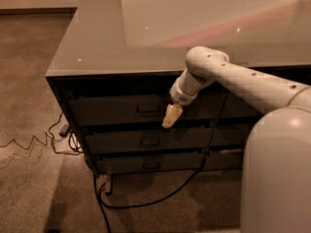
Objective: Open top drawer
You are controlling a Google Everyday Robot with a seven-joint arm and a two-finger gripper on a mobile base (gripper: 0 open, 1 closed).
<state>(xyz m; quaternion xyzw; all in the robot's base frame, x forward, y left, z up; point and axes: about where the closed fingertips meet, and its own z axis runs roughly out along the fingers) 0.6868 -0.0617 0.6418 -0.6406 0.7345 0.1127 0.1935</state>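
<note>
The top drawer (pixel 112 110) is a wide dark grey front under the grey counter, with a small rectangular metal bar handle (pixel 148 109) at its centre. It sits flush with the cabinet, closed. My gripper (pixel 170 118) points down in front of the drawer, just right of and slightly below the handle, apart from it. Its pale fingers are still wide apart and hold nothing. The white arm comes in from the right.
Two slimmer dark drawers (pixel 146 141) lie below the top one. The glossy counter top (pixel 146 28) spans above. Black cables (pixel 146 198) run over the carpet under the cabinet, more cables (pixel 43 142) lie at the left. My white base (pixel 277 174) fills the lower right.
</note>
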